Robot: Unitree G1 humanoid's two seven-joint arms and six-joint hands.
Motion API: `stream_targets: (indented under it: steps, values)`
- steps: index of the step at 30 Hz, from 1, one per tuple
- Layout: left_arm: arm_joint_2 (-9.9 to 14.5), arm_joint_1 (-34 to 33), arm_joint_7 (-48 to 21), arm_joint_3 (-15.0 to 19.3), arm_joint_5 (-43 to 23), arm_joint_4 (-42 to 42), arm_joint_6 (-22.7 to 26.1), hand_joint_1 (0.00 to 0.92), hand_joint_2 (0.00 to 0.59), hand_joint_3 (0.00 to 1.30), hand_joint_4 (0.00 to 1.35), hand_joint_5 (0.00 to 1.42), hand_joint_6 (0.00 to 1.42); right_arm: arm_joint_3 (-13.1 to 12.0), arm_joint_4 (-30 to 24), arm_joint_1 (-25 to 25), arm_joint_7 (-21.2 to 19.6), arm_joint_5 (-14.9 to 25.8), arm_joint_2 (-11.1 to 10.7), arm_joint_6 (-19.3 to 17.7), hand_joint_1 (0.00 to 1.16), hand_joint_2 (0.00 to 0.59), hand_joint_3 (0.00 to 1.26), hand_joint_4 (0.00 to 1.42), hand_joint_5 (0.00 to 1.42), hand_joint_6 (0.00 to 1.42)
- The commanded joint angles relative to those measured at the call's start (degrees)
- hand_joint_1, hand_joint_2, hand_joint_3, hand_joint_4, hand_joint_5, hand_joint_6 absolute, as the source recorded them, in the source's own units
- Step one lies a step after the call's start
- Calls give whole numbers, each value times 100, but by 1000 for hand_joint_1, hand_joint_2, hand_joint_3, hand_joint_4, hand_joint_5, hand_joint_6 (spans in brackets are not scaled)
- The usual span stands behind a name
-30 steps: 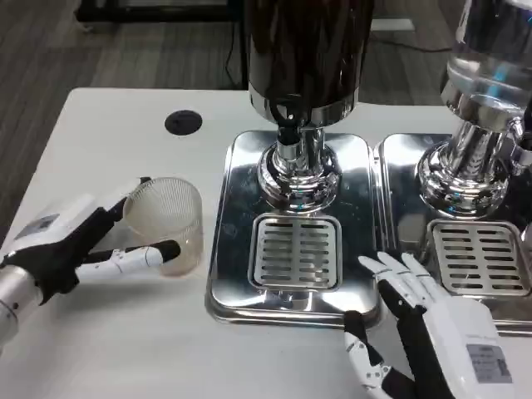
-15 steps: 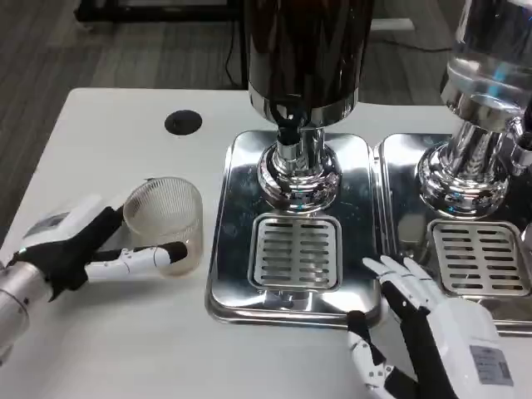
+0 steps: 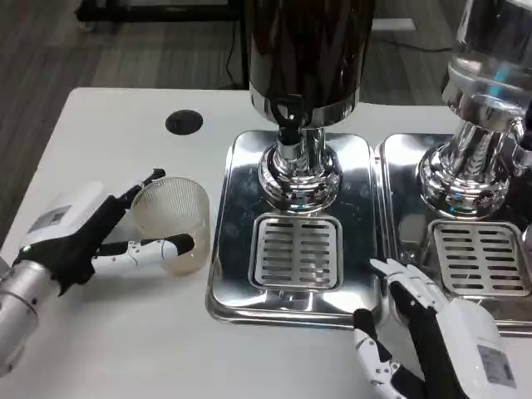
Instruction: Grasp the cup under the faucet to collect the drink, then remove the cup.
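A clear ribbed cup (image 3: pixel 172 218) stands on the white table left of the steel drip tray (image 3: pixel 237 179). My left hand (image 3: pixel 79 237) is closing around it, fingers behind the rim and the thumb along its near side. The cup looks empty. The black faucet (image 3: pixel 288 133) hangs from the dark dispenser (image 3: pixel 307 50) above the slotted grate (image 3: pixel 297 252), to the right of the cup. My right hand (image 3: pixel 432 328) is at the bottom right by the tray's front corner, fingers spread and holding nothing.
A second dispenser (image 3: pixel 482 100) with its own tray and grate (image 3: pixel 478 256) stands on the right. A black round cable hole (image 3: pixel 183 122) lies in the table behind the cup. The table's left edge runs close to my left forearm.
My left hand has closed in on the cup and shifted it slightly right toward the tray. My right hand has turned a little.
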Motion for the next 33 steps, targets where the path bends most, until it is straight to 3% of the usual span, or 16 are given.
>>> stream_targets:
  steps: [1, 3, 6, 11, 23, 33]
  values:
    - [-96, -55, 284, -25, 58, 139, -180, 225, 119, 218, 252, 388, 348, -51, -19, -6, 97, 173, 20, -87, 427, 476, 273, 187, 161, 386]
    - [-118, -63, 356, -22, 47, 212, -242, 233, 134, 246, 288, 429, 374, -62, 3, -21, 123, 240, 29, -88, 430, 475, 273, 196, 168, 394]
    - [-139, -97, 448, -59, 91, 316, -296, 237, 147, 312, 390, 640, 791, -65, 33, -39, 151, 313, 36, -94, 432, 475, 273, 197, 177, 404]
    - [-203, -99, 598, -4, -3, 545, -534, 299, 175, 406, 537, 856, 1119, -73, 66, -33, 181, 427, 50, -104, 434, 475, 272, 207, 190, 411]
    - [-165, -108, 1133, 186, -120, 658, -958, 321, 186, 425, 565, 921, 1217, -70, 150, -85, 182, 474, 56, -156, 435, 475, 272, 217, 197, 416]
    - [-277, -245, 825, 333, -271, 325, -1338, 316, 182, 438, 573, 921, 1227, -66, 99, -28, 127, 437, 86, -174, 436, 475, 272, 220, 198, 419]
